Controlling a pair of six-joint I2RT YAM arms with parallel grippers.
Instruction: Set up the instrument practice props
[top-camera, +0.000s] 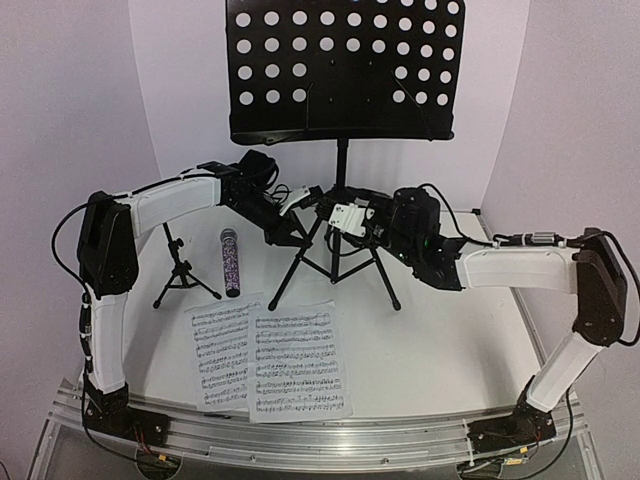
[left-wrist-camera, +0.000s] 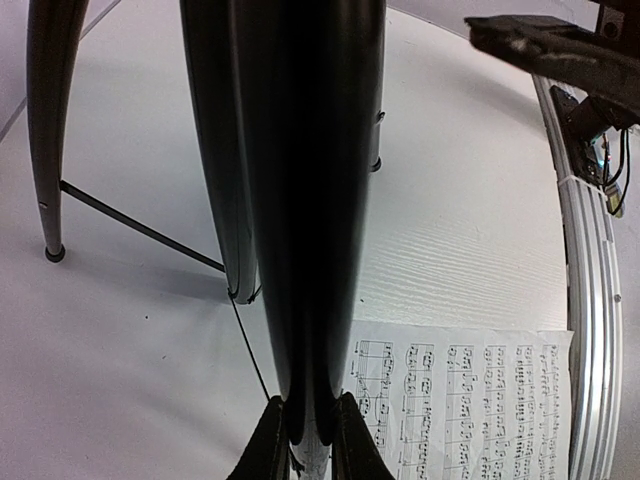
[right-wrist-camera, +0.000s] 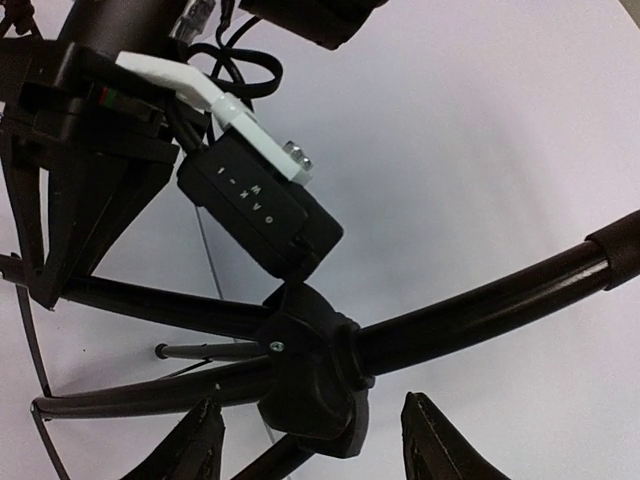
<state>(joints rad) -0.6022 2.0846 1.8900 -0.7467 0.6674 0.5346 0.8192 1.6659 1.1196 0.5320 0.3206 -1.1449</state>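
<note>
The black music stand (top-camera: 341, 70) rises at the back centre, its perforated desk up high and its tripod legs (top-camera: 335, 262) spread on the table. My left gripper (top-camera: 297, 228) is shut on one leg (left-wrist-camera: 300, 200), which runs out between the fingertips (left-wrist-camera: 268, 450). My right gripper (right-wrist-camera: 315, 450) is open, its fingers (right-wrist-camera: 195, 450) standing on either side of the tripod hub (right-wrist-camera: 310, 370) without touching it. Two music sheets (top-camera: 270, 360) lie flat side by side near the front. The glittery microphone (top-camera: 230, 262) lies beside the small mic stand (top-camera: 180, 270) at the left.
An aluminium rail (top-camera: 300, 440) runs along the near table edge and carries both arm bases. White backdrop walls close the table at the back and sides. The left arm's wrist camera (right-wrist-camera: 260, 210) hangs just above the hub. Thin braces join the tripod legs to the centre post.
</note>
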